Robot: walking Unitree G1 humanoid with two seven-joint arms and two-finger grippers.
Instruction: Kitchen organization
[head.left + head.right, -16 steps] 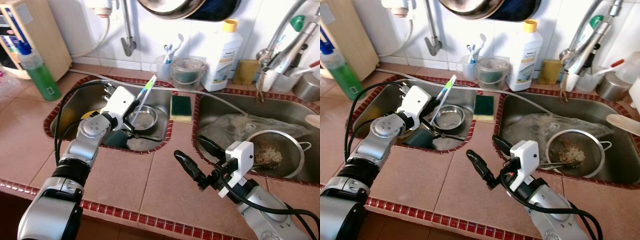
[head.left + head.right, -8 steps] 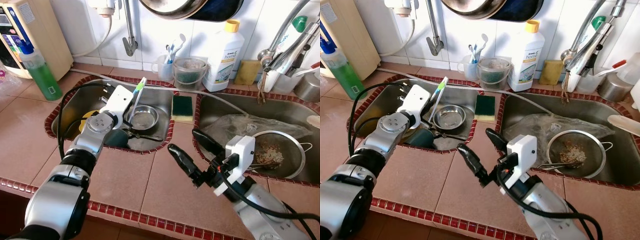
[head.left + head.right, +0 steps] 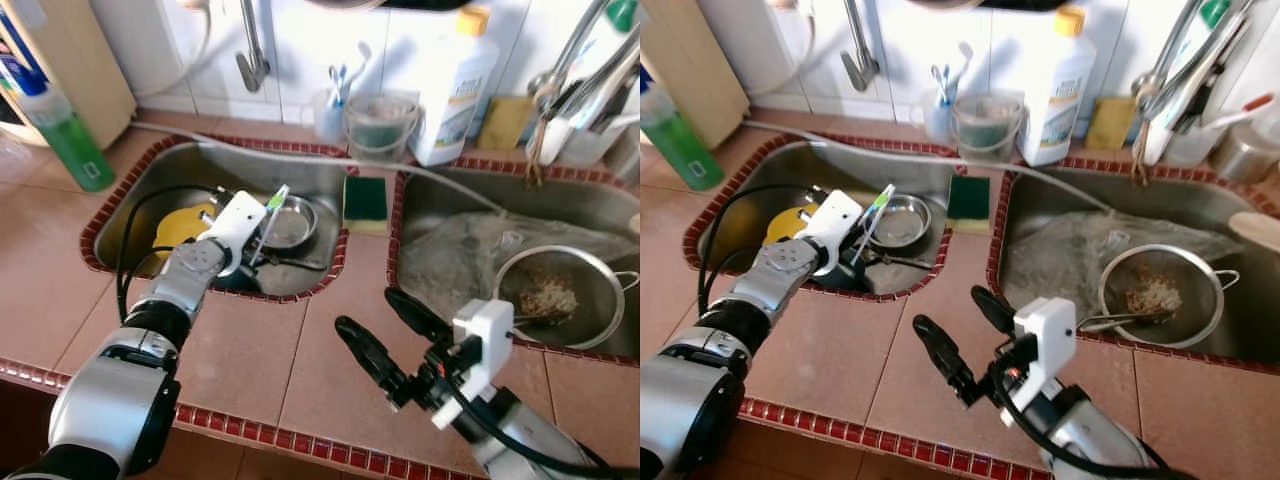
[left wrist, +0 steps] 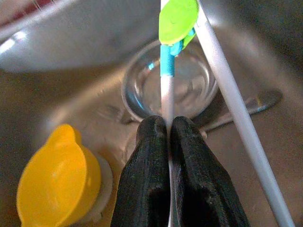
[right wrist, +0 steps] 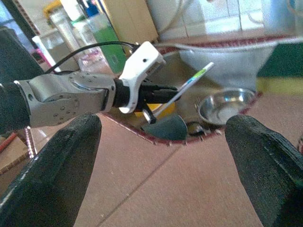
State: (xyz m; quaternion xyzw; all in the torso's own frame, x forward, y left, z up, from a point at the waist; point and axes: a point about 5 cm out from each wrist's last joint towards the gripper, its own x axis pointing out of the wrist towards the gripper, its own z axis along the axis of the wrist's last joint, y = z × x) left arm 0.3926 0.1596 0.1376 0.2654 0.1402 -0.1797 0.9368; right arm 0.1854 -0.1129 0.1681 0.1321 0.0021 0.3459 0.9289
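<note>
My left gripper point(image 4: 162, 124) is shut on a white bag-sealing clip with a green and blue end point(image 4: 176, 21). It holds the clip tilted over the left sink basin point(image 3: 135, 195), just above a small steel bowl point(image 3: 293, 222). A yellow cup point(image 3: 183, 226) lies in the same basin beside the wrist. My right gripper point(image 3: 365, 308) hovers over the tiled counter point(image 3: 270, 345) in front of the two basins, open, with nothing between its fingers point(image 5: 52, 175).
A green sponge point(image 3: 363, 197) sits on the divider between the basins. The right basin holds a metal strainer point(image 3: 555, 295) and a crumpled plastic sheet point(image 3: 470, 250). At the back stand a cup of toothbrushes point(image 3: 330, 110), a clear tub point(image 3: 380, 125), a detergent bottle point(image 3: 450, 85) and a green bottle point(image 3: 60, 135).
The camera has tilted slightly. My left gripper has drawn the bag-sealing clip down and to the left, lower over the left basin. The right gripper has shifted a little left, still open.
</note>
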